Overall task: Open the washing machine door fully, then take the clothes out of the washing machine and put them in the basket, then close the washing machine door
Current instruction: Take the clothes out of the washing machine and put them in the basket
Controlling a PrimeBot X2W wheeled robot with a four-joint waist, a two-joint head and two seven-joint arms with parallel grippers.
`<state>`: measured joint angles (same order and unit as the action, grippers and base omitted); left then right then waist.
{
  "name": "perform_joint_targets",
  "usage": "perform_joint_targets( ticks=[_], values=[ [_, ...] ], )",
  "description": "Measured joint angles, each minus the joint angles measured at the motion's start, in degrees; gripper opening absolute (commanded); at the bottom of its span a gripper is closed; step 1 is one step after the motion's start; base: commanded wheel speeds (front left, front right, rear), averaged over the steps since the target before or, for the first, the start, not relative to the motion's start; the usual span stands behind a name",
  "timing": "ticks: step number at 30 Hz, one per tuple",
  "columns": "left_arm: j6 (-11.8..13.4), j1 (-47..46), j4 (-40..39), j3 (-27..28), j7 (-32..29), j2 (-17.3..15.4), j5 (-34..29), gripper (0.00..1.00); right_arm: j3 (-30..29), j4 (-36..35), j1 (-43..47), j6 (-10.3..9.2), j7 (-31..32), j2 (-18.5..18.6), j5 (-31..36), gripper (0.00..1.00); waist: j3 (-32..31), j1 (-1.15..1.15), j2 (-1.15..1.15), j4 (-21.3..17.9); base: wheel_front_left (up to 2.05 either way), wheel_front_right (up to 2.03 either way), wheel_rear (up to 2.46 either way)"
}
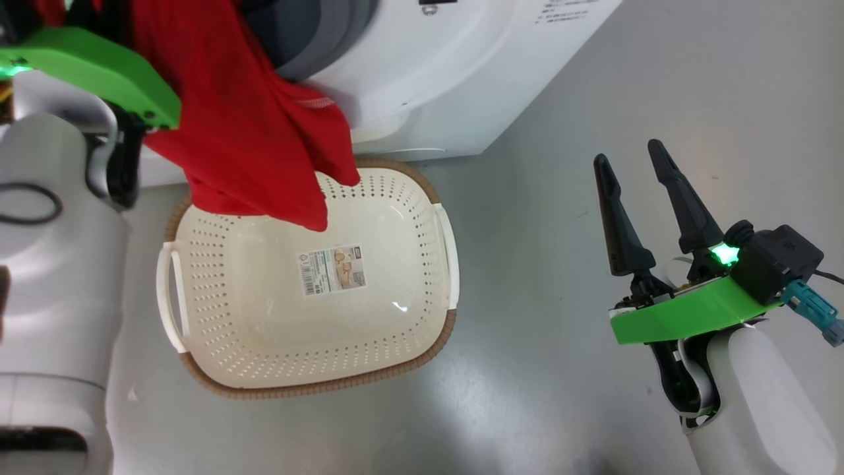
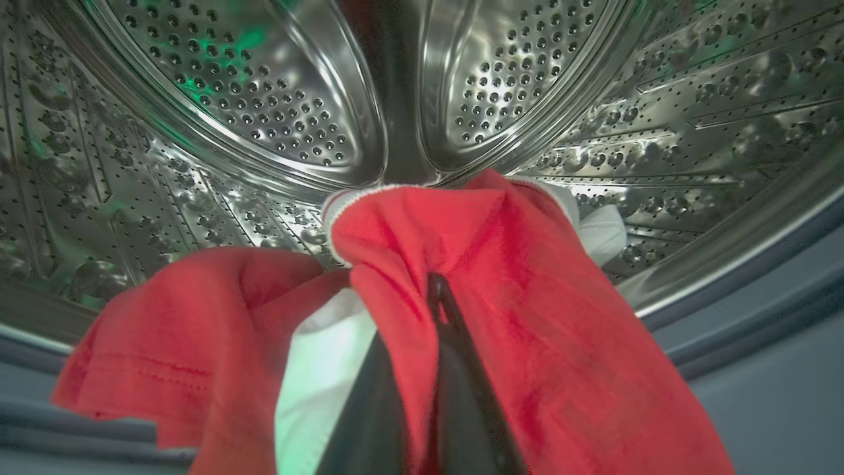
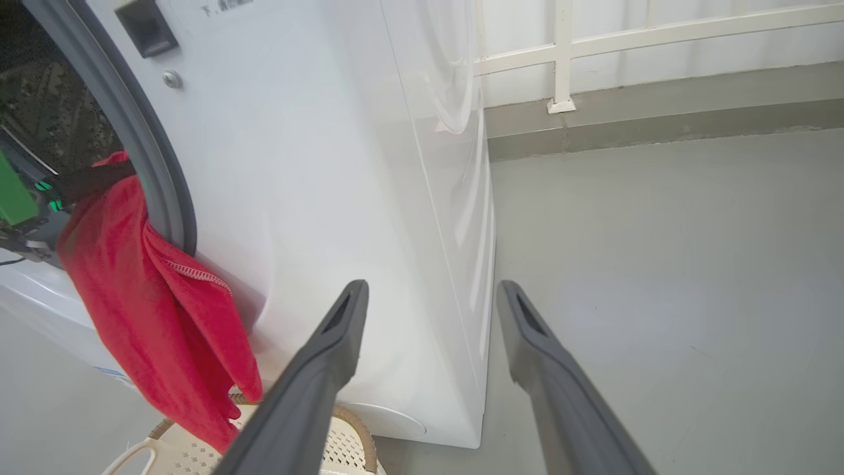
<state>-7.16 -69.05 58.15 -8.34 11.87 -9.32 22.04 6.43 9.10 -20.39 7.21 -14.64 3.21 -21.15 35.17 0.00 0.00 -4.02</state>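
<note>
**Left gripper**: clenched on a fold of the clothes. Its fingers are pinched together at the mouth of the washing machine, with the steel drum straight ahead of them. A strip of white cloth lies beside the fingers; you cannot tell whether it is caught in the pinch.

**The clothes**: red fabric draped out over the lower lip of the opening, long axis running down the machine's front. The free hem hangs over the basket's far left corner. Whether it touches the basket cannot be made out.

**The basket**: on the floor, its far edge close against the machine's foot and directly under the held bundle. It has a paper label on its bottom.

**Right gripper**: fingers spread with nothing between them, over the floor well to the right of the basket.

**Relation to work from**: your target lies beneath the left gripper, not ahead of it, and the left arm is the nearer one. As a judgement, you would draw the bundle back clear of the mouth, then lower it.

**Risk**: the trailing end may catch on the gasket or land outside the far rim.
</note>
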Motion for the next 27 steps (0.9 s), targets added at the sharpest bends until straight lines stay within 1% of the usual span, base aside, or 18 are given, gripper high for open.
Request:
perform_joint_targets(
  ticks=[4, 7, 15, 21, 22, 27],
  values=[
    [0.0, 2.8, -2.4, -1.4, 2.1, 0.1, 0.8, 0.0, -0.2, 0.0, 0.0, 0.0, 0.0, 0.0, 0.1, 1.0, -0.8, 0.0, 0.0, 0.6, 0.0, 0.0, 0.0],
    [0.0, 5.8, -5.3, -1.6, 2.4, 0.1, 1.3, 0.0, -0.2, 0.0, 0.1, 0.0, 0.0, 0.0, 0.3, 1.0, -1.5, 0.0, 0.0, 1.0, 0.0, 0.0, 0.0],
    [0.0, 16.3, -21.4, 2.0, 2.7, 0.3, 0.2, 0.0, -0.6, 0.1, 0.8, 0.0, 0.0, 0.0, 0.7, 1.0, -3.3, 0.0, 0.0, 2.1, 0.0, 0.0, 0.0],
    [0.0, 24.9, -32.1, 4.7, 2.7, 2.0, -1.4, 0.0, -0.9, 0.2, 1.7, 0.0, 0.0, 0.0, 1.1, 1.0, -4.5, 0.0, 0.0, 2.8, 0.0, 0.0, 0.0],
    [0.0, 27.4, -35.2, 5.1, 2.7, 2.3, -1.7, 0.0, -0.9, 0.2, 1.7, 0.0, 0.0, 0.0, 1.1, 1.0, -4.9, 0.0, 0.0, 3.0, 0.0, 0.0, 0.0],
    [0.0, 33.4, -42.9, 6.3, 2.7, 3.0, -2.5, 0.0, -0.9, 0.4, 2.9, 0.0, 0.0, 0.0, 1.1, 1.0, -5.7, 0.0, 0.0, 3.3, 0.0, 0.0, 0.0]
  ],
)
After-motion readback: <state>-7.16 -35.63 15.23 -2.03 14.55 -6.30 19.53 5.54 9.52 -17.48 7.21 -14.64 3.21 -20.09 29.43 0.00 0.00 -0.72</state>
